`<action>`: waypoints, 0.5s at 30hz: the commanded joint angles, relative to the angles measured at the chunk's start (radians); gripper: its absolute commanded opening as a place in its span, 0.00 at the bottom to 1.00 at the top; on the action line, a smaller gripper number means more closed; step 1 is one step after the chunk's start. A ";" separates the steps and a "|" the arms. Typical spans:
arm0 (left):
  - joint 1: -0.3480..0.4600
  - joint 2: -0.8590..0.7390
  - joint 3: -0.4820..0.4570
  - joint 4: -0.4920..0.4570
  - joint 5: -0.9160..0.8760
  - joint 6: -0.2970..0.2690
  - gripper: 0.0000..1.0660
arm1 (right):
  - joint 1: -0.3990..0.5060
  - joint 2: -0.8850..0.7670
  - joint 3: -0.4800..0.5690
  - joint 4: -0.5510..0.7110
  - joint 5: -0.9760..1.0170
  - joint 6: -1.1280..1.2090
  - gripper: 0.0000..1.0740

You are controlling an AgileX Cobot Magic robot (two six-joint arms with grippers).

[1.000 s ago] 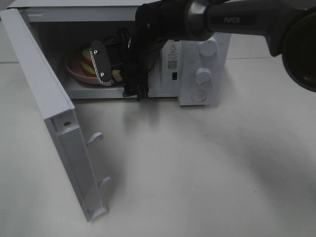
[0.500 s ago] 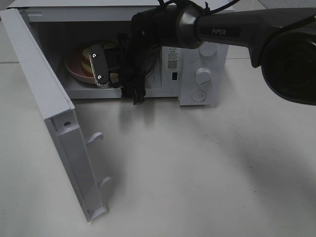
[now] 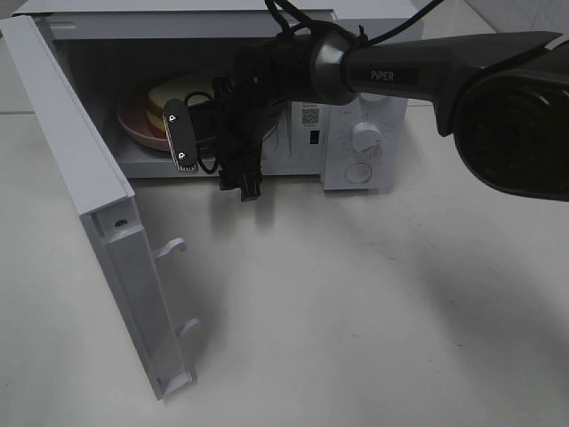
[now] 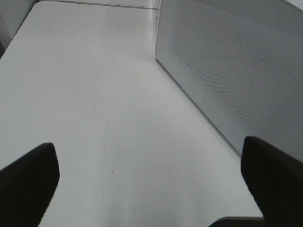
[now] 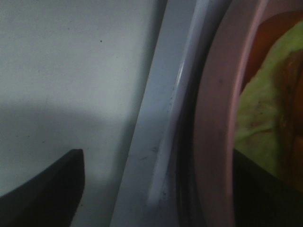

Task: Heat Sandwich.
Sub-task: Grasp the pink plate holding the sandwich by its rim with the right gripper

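Sandwich [image 3: 182, 89] lying on the pink plate [image 3: 133, 129] inside the open microwave [image 3: 356, 133], toward the left of the cavity, door [image 3: 98, 222] swung wide on the left of the high view

Right gripper [image 3: 191, 133] at the mouth of the cavity, just in front of the plate's near rim and a little to its right; sandwich therefore lying beyond and slightly left of the fingertips, deeper in. Long axis of the sandwich hard to call from above, roughly across the plate by the look of the pale top slice; only a yellow-green and orange edge [image 5: 265, 118] visible from the wrist, right behind the pink rim [image 5: 213, 118]

Right arm clearly the nearer one, reaching in from the right of the high view; left gripper [image 4: 151, 189] well away, over bare table [image 4: 94, 94] beside the microwave's perforated outer wall [image 4: 227, 71]

Right jaws parted, standing apart with nothing between them in the wrist view: microwave sill and plate rim in the gap, neither one clamped. Contact with the plate not discernible. Left jaws spread wide, holding nothing

Judged from this: sandwich already placed, next move likely a shift of the plate further into the microwave, with the plate rim close enough to push
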State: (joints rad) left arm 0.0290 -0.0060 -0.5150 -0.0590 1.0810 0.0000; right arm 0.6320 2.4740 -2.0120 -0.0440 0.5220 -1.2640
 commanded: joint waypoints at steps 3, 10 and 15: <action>0.002 -0.005 0.002 -0.008 -0.013 0.000 0.93 | -0.003 0.000 -0.007 -0.005 -0.006 0.011 0.45; 0.002 -0.005 0.002 -0.008 -0.013 0.000 0.93 | -0.003 0.000 -0.007 -0.005 -0.019 0.086 0.00; 0.002 -0.005 0.002 -0.008 -0.013 0.000 0.93 | -0.003 -0.002 -0.007 -0.011 -0.006 0.077 0.00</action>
State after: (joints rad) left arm 0.0290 -0.0060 -0.5150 -0.0590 1.0810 0.0000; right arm 0.6340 2.4690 -2.0230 -0.0610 0.4840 -1.2070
